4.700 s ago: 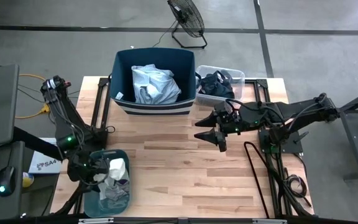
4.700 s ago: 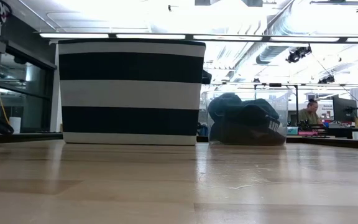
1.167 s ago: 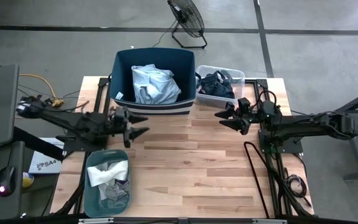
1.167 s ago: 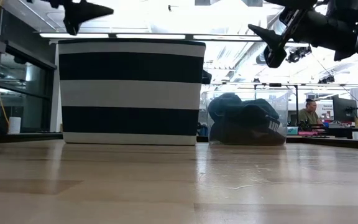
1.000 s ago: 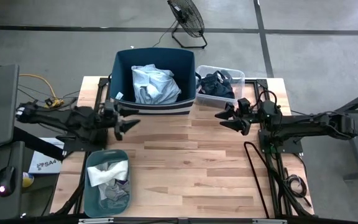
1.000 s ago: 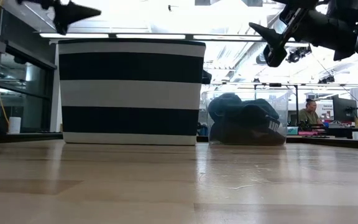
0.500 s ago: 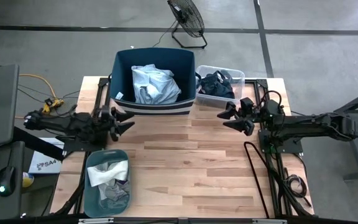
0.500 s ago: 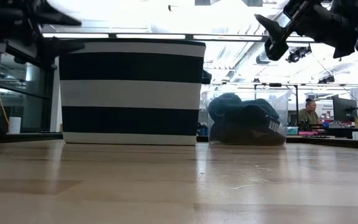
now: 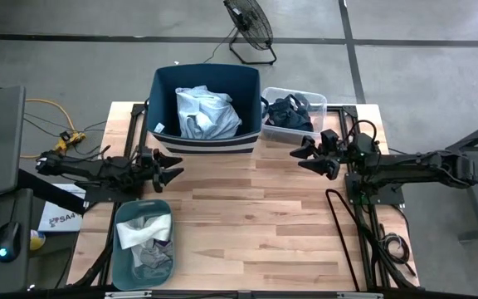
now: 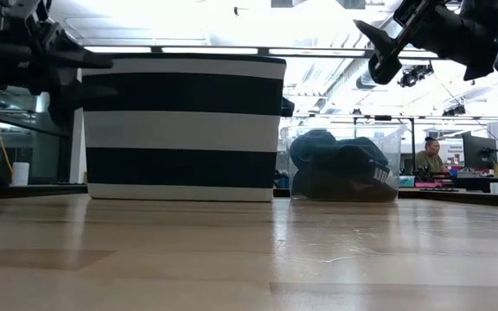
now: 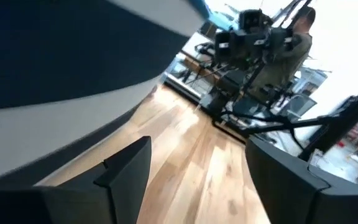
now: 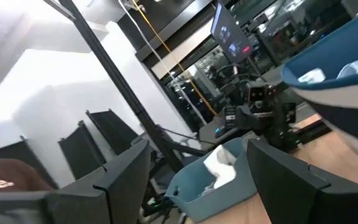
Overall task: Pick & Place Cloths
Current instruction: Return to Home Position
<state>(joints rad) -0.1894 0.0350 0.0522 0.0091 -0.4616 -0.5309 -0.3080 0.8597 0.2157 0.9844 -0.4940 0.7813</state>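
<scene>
Hovering left gripper [image 9: 175, 169]: over the table's [image 9: 247, 216] left side, between bin and teal tub, pointing toward the table's middle. In the low view it hangs about level with the bin's top.
Left fingers [image 11: 126, 168]: 2, spread apart, nothing between them.
Right gripper [image 9: 299, 159]: over the table's right side, just in front of the clear tub, pointing toward the left arm. In the low view it sits higher than the bin's rim.
Right fingers [image 12: 126, 174]: 2, spread apart, empty.
Bin [image 9: 163, 83]: navy with white stripes, at the table's back edge, left of the clear tub.
Shirt [image 9: 207, 112]: light blue, crumpled inside the bin.
Clear tub [image 9: 320, 104]: touching or just beside the bin's right side.
Dark cloths [image 9: 289, 112]: navy and black, heaped in the clear tub; they show through its wall in the low view.
Teal tub [image 9: 121, 249]: at the table's front left corner.
Socks [image 9: 146, 228]: white and grey, piled in the teal tub; count not readable.
Table top between arms: bare wood.
Fan [image 9: 250, 25]: on the floor behind the bin.
Person [image 10: 429, 155]: seated far back in the room, seen in the low view.
</scene>
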